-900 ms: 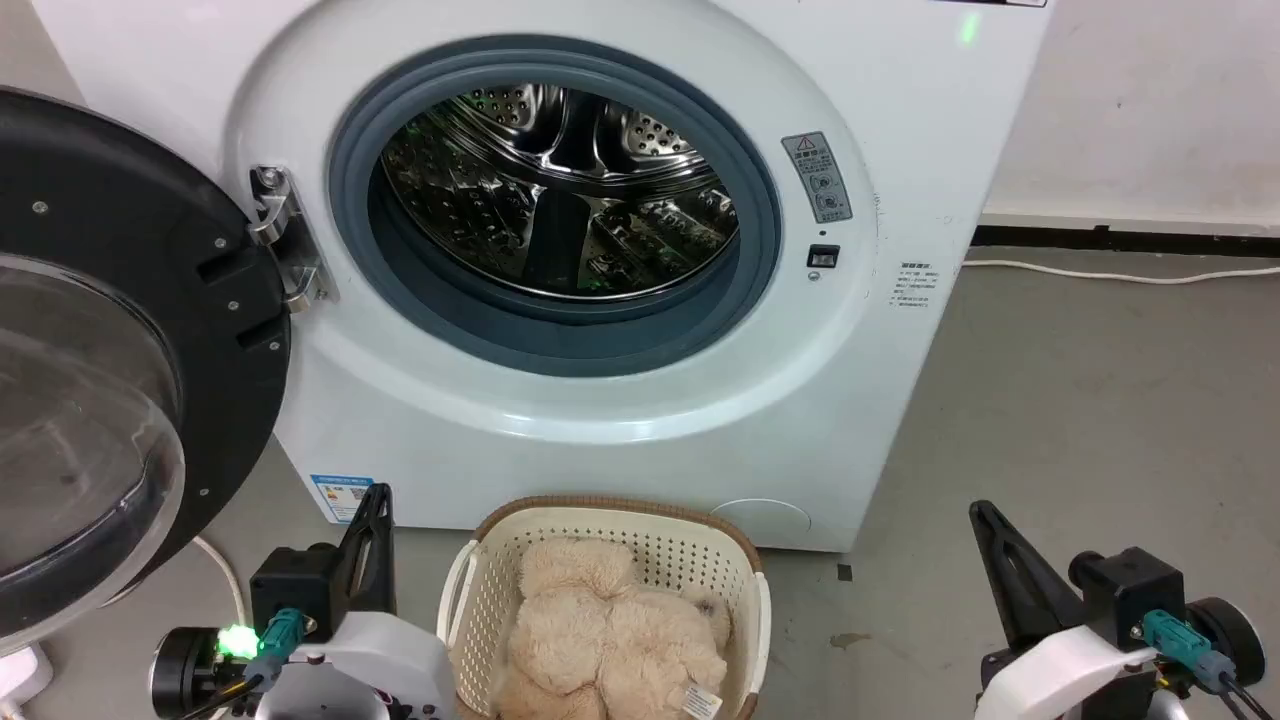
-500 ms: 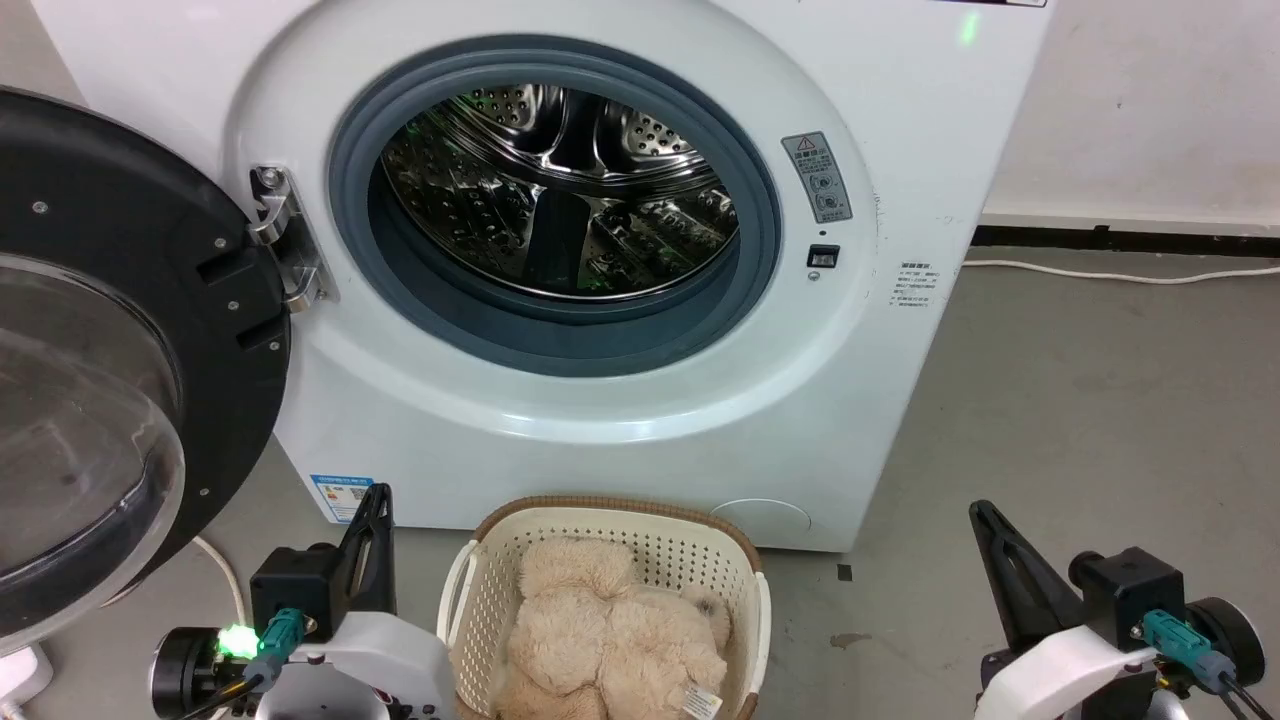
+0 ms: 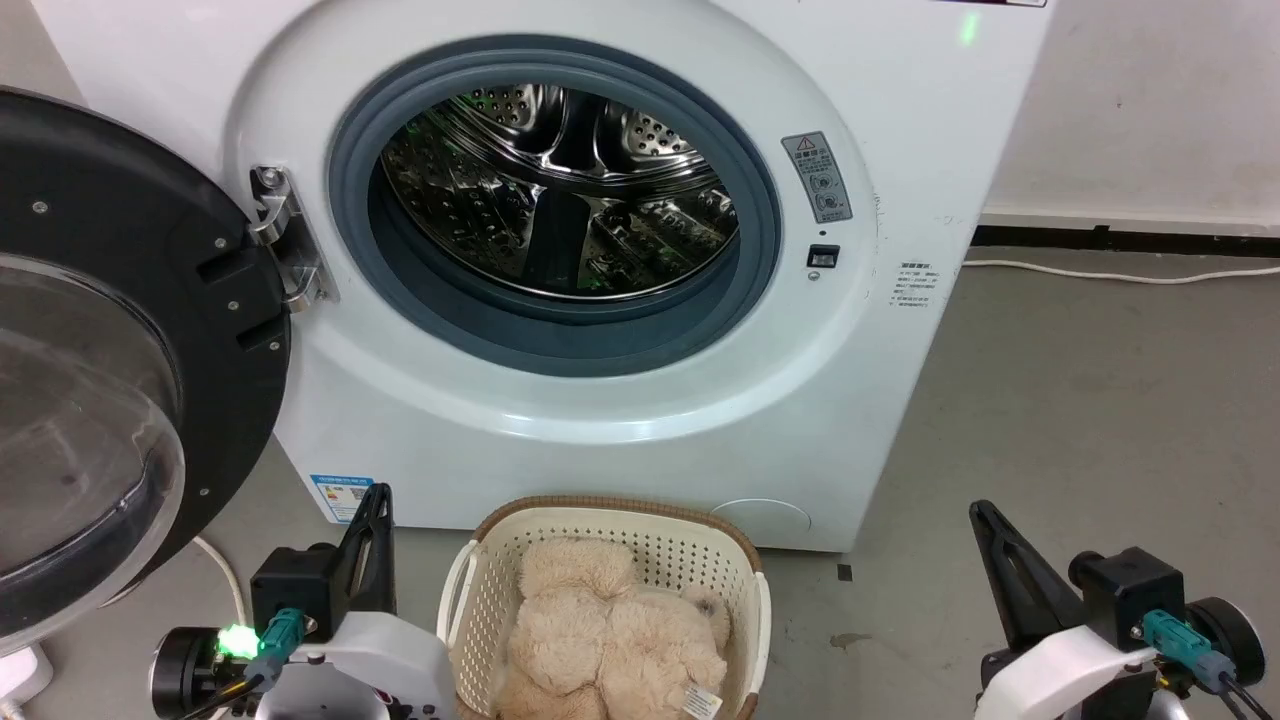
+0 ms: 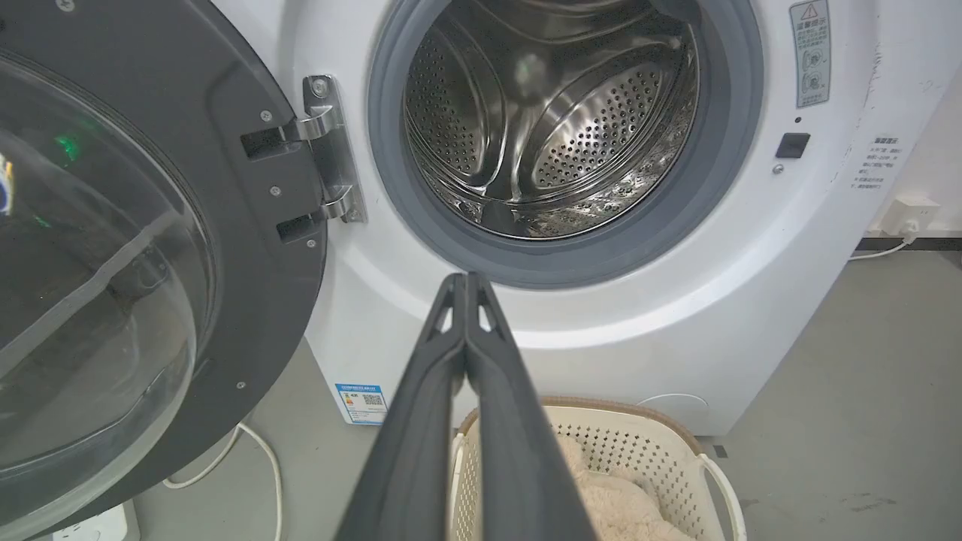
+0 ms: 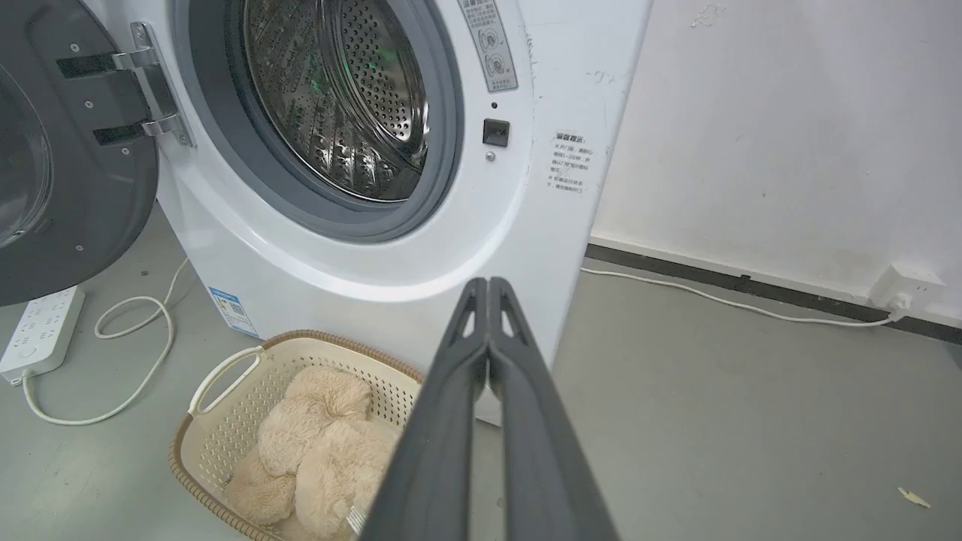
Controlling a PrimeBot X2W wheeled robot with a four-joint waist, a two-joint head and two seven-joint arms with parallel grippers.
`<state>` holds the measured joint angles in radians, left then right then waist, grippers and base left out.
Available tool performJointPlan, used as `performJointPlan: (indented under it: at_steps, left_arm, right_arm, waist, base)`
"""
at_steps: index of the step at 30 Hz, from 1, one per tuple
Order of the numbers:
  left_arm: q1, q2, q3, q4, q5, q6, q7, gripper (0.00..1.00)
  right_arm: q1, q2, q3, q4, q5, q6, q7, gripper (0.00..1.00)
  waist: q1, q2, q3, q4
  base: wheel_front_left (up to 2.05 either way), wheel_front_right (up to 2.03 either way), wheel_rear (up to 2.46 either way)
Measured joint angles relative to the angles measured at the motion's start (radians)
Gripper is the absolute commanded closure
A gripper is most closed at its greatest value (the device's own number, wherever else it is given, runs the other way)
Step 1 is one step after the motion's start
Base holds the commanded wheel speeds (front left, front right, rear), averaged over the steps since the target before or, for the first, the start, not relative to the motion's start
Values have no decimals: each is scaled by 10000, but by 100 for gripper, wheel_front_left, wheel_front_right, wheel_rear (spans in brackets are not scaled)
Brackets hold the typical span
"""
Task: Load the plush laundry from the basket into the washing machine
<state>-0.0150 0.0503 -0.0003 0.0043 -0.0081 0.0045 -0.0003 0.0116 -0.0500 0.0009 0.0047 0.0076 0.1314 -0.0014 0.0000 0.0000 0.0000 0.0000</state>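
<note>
Plush laundry (image 3: 610, 640) lies in basket (image 3: 690, 555), on floor (image 3: 1080, 420) just before washing machine (image 3: 900, 150). Door (image 3: 110, 230) swung wide at my left, drum (image 3: 560, 190) open to view. My left gripper (image 4: 466, 279) pressed closed, empty, just beside basket. My right gripper (image 5: 488, 282) likewise closed, empty, well apart on other side.

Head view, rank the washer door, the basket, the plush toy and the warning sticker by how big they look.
1. Door, though nearness to the camera inflates it.
2. Basket.
3. Plush toy, inside the basket.
4. Warning sticker.
</note>
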Motion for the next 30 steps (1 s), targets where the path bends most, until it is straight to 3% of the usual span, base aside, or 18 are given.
performJointPlan:
  at_steps: [24,25,30]
  left_arm:
    - [0,0,-2,0,65,0,2,100]
    - [-2,0,2,2,65,0,0,0]
    - [-4,-2,-8,8,59,12,-2,0]
  right_arm:
    - [0,0,-4,0,0,0,0,100]
    - [2,0,0,0,4,0,0,0]
    - [4,0,4,10,19,2,-4,0]
  waist:
    - [-1,0,0,0]
    - [0,0,0,0]
    - [0,0,0,0]
  base:
    - [0,0,0]
    - [0,0,0]
    - [0,0,0]
